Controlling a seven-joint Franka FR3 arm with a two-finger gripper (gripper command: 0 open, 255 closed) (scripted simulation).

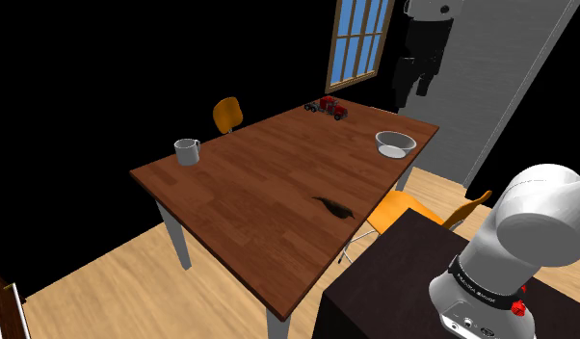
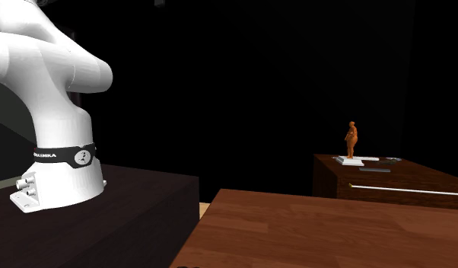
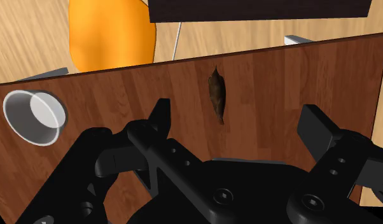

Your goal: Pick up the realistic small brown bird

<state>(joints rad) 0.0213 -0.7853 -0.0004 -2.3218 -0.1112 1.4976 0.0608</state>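
Note:
The small dark brown bird [image 1: 333, 206] lies on the brown wooden table [image 1: 250, 183], near the edge that faces the stand. My black gripper [image 1: 411, 89] hangs high above the table in the shoulder view, well away from the bird. In the wrist view the bird [image 3: 217, 94] appears far beyond the gripper [image 3: 238, 121], roughly between the two fingers. The fingers [image 3: 160, 114] stand wide apart with nothing between them.
On the table stand a grey mug [image 1: 187, 151], a white bowl [image 1: 395, 143] and a red toy truck [image 1: 331, 108]. Orange chairs [image 1: 413, 207] stand beside the table. The second exterior view has a dark sideboard with an orange figurine [image 2: 351, 141]. Black areas surround the room.

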